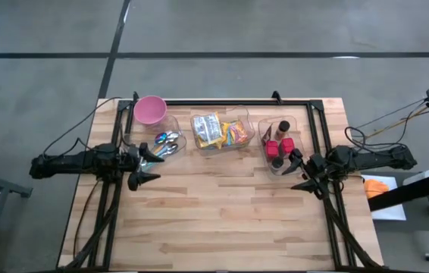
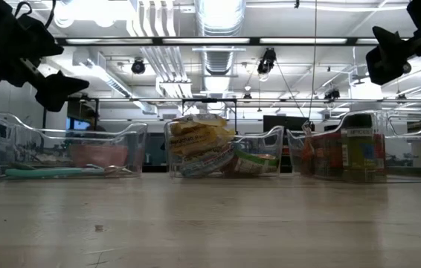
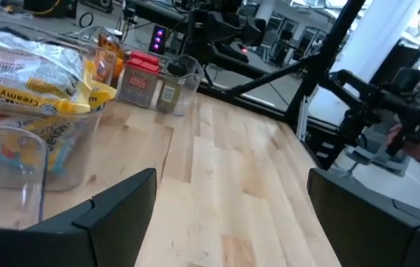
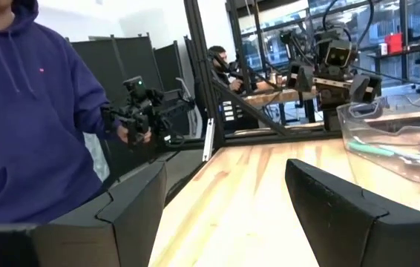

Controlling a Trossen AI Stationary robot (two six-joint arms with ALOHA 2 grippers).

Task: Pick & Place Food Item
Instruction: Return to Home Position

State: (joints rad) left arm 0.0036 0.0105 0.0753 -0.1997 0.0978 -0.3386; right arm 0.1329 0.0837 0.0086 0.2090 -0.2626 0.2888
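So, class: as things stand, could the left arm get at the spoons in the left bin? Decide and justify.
Probably yes. The left end effector hangs open, raised just beside the left bin, which is open-topped; nothing covers the spoons or stands between.

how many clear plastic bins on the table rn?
3, in a row: left clear plastic bin holding spoons, middle bin holding yellow packs, right bin holding bottles. None appears hidden.
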